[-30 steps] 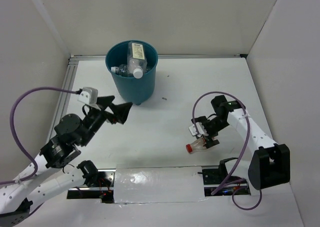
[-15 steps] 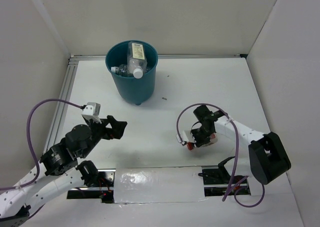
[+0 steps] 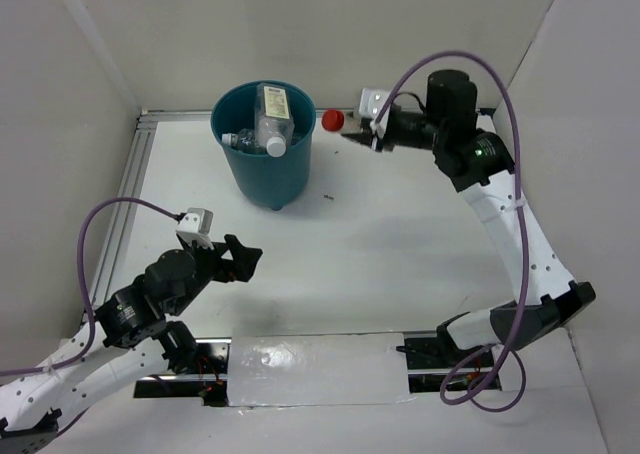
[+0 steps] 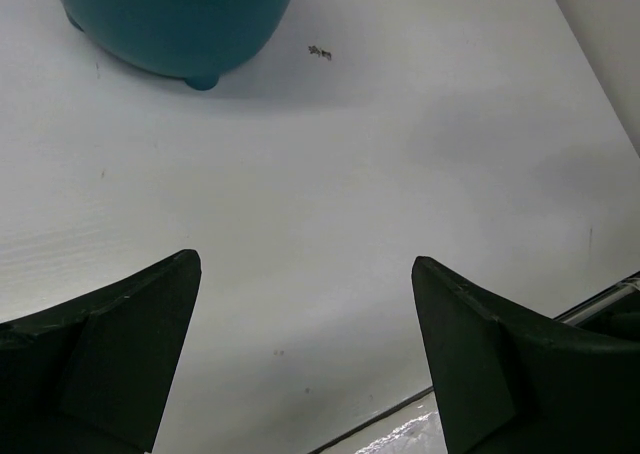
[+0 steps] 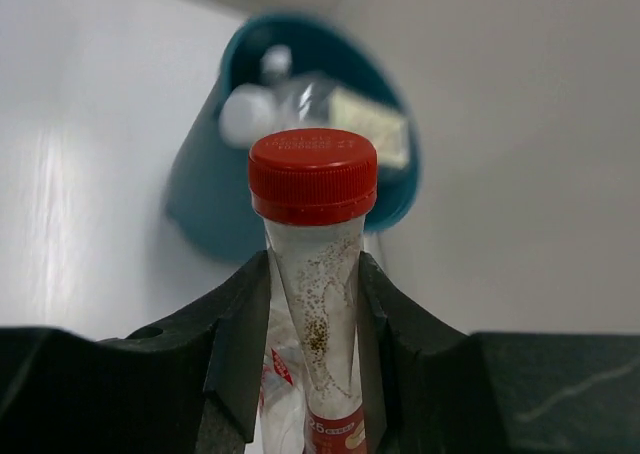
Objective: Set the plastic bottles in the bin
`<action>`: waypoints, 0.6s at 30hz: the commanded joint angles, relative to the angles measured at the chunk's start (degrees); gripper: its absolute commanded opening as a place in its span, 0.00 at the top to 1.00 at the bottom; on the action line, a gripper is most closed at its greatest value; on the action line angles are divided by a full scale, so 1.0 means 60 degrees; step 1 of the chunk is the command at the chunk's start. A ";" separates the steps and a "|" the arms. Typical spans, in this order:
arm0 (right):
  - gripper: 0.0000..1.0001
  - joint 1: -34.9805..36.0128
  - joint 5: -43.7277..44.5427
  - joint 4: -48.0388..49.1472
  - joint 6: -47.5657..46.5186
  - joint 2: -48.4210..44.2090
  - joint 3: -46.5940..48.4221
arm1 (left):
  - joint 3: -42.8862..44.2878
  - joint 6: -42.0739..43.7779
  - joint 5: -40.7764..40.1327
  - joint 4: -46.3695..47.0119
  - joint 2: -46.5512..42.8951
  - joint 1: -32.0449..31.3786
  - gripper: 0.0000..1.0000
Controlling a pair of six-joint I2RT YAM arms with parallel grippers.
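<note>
The teal bin [image 3: 272, 179] stands at the back left and holds several clear plastic bottles [image 3: 270, 114], one with a white cap. My right gripper [image 3: 352, 132] is raised just right of the bin's rim. It is shut on a crumpled clear bottle with a red cap [image 3: 332, 120], cap pointing toward the bin. In the right wrist view this bottle [image 5: 313, 174] sits squeezed between the fingers [image 5: 235, 344], with the bin [image 5: 215, 204] blurred behind it. My left gripper [image 3: 246, 259] hangs open and empty over the near-left table; the bin's base [image 4: 170, 14] shows ahead of it.
A small dark speck [image 3: 328, 196] lies on the white table right of the bin. White walls close in the left, back and right sides. A metal rail [image 3: 140, 174] runs along the left edge, and a taped strip [image 3: 315, 369] lies at the near edge.
My right gripper closed on the red-capped bottle near the front of the table, lifted it and carried it to the back, beside the bin. The left arm moved down.
</note>
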 commanded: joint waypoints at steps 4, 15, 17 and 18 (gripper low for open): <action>1.00 0.0252 -0.1231 0.4505 0.5700 0.2674 0.2868 | -0.0178 -0.0005 0.0265 0.0872 0.0057 -0.0034 0.01; 1.00 0.1922 -0.0220 0.8420 1.1039 0.8566 0.9228 | -0.0779 -0.0429 0.0456 0.1166 -0.0045 -0.0034 0.01; 1.00 0.2215 -0.0118 0.8872 1.1198 0.8567 0.8750 | -0.0896 -0.0429 0.0456 0.1166 -0.0162 -0.0034 0.01; 1.00 0.2216 -0.0002 0.9441 1.1316 0.8567 0.8442 | -0.0897 -0.0531 0.0456 0.1166 -0.0163 -0.0034 0.01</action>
